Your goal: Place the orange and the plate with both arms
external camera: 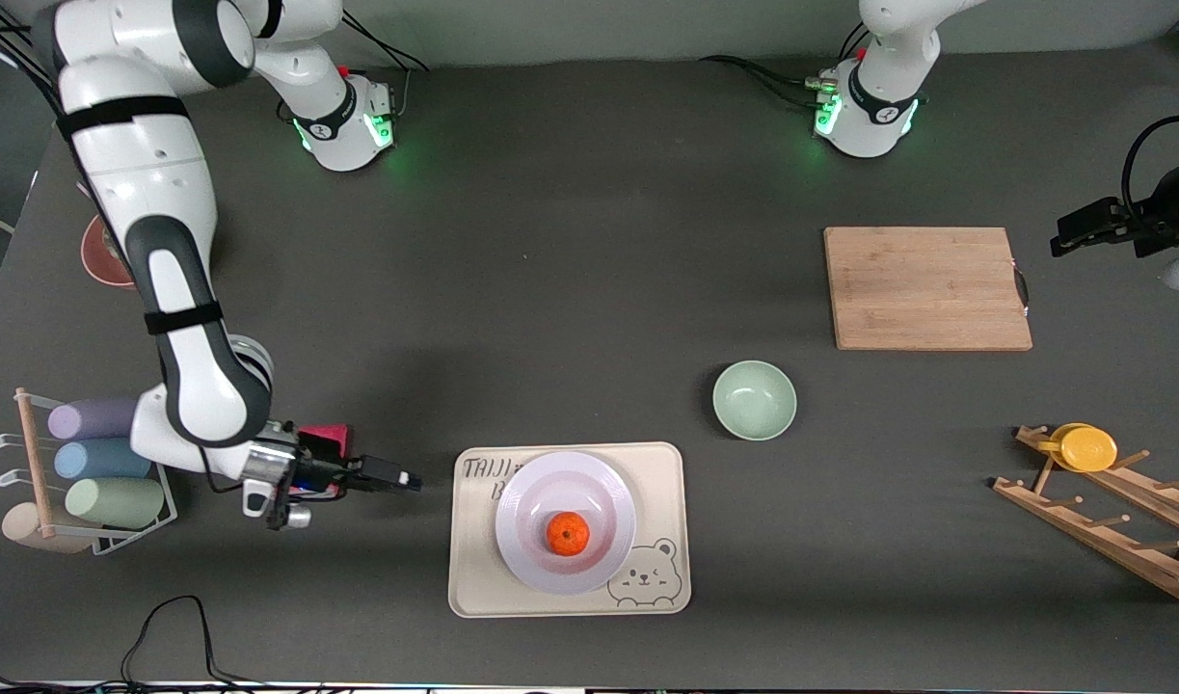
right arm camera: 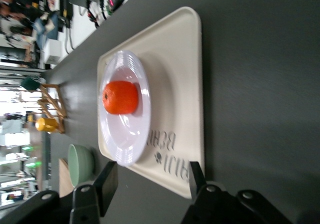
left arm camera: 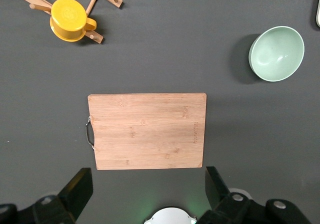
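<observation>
The orange (external camera: pixel 568 533) lies in the well of the pale lavender-white plate (external camera: pixel 610 490), which rests on the cream bear-printed tray (external camera: pixel 666 482). My right gripper (external camera: pixel 414 479) is partly open and empty, low beside the tray toward the right arm's end of the table. Its wrist view shows the orange (right arm camera: pixel 120 97), the plate (right arm camera: pixel 131 140) and the tray (right arm camera: pixel 180 74) just past its gripper (right arm camera: pixel 151 179). My left gripper (external camera: pixel 1059 241) is open and empty in the air beside the cutting board, toward the left arm's end; it shows in its wrist view (left arm camera: pixel 146 186).
A bamboo cutting board (external camera: pixel 926 287) lies near the left arm's base, also seen in the left wrist view (left arm camera: pixel 147 130). A mint-green bowl (external camera: pixel 754 399) stands between board and tray. A yellow cup (external camera: pixel 1085 446) hangs on a wooden rack (external camera: pixel 1110 520). A rack of pastel cups (external camera: pixel 97 463) stands by the right arm.
</observation>
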Tool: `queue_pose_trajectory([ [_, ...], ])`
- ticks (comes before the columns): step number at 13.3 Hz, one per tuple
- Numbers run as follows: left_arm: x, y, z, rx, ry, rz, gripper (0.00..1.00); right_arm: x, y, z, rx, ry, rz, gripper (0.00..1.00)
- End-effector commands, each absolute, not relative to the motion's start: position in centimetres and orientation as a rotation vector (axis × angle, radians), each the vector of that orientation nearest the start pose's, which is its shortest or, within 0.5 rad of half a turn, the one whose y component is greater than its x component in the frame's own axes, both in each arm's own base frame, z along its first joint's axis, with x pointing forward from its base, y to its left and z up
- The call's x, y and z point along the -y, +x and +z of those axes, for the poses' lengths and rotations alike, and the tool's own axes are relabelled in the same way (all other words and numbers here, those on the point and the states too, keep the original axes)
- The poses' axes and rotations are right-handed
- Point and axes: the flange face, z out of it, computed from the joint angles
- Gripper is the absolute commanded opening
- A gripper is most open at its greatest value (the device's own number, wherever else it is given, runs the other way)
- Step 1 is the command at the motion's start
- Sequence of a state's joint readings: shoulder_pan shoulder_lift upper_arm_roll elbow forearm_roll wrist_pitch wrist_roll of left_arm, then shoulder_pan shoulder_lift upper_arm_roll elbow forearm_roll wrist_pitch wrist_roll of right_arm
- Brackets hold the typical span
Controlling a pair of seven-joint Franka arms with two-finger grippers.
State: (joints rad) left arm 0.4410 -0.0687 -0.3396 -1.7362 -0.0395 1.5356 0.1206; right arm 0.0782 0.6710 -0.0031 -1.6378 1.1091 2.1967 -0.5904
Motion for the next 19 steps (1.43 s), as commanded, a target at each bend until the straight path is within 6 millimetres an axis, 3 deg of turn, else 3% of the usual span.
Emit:
queue_pose_trajectory([
  [1, -4.0, 51.4, 58.4, -0.032, -3.144, 0.214, 1.0, -6.5, 63.9, 28.9, -0.082, -2.409, -0.082, 0.79],
  [4, -4.0, 51.4, 58.3, -0.031, -3.144, 0.216, 1.0, -3.3, 61.1, 34.8, -0.017, -2.53, 0.0, 1.0],
  [5, -4.0, 51.3, 58.3, -0.031, -3.144, 0.216, 1.0, -1.8, 60.3, 37.1, -0.023, -2.59, 0.043, 1.0],
  [8, -4.0, 51.2, 58.3, -0.031, -3.143, 0.214, 1.0, 0.3, 57.0, 45.4, -0.043, -2.764, 0.134, 1.0],
  [10, -4.0, 51.2, 58.3, -0.031, -3.143, 0.216, 1.0, 1.5, 55.4, 49.6, -0.03, -2.859, 0.186, 1.0],
  [13, -4.0, 51.2, 58.3, -0.031, -3.143, 0.217, 1.0, 3.6, 54.7, 54.8, 0.003, -2.981, 0.196, 1.0],
  [16, -4.0, 51.2, 58.2, -0.031, -3.143, 0.219, 1.0, 4.4, 54.6, 58.8, 0.025, -3.077, 0.171, 1.0],
  [19, -3.8, 51.2, 58.1, -0.035, -3.142, 0.222, 1.0, 2.7, 55.2, 60.0, -0.033, -3.128, 0.179, 1.0],
])
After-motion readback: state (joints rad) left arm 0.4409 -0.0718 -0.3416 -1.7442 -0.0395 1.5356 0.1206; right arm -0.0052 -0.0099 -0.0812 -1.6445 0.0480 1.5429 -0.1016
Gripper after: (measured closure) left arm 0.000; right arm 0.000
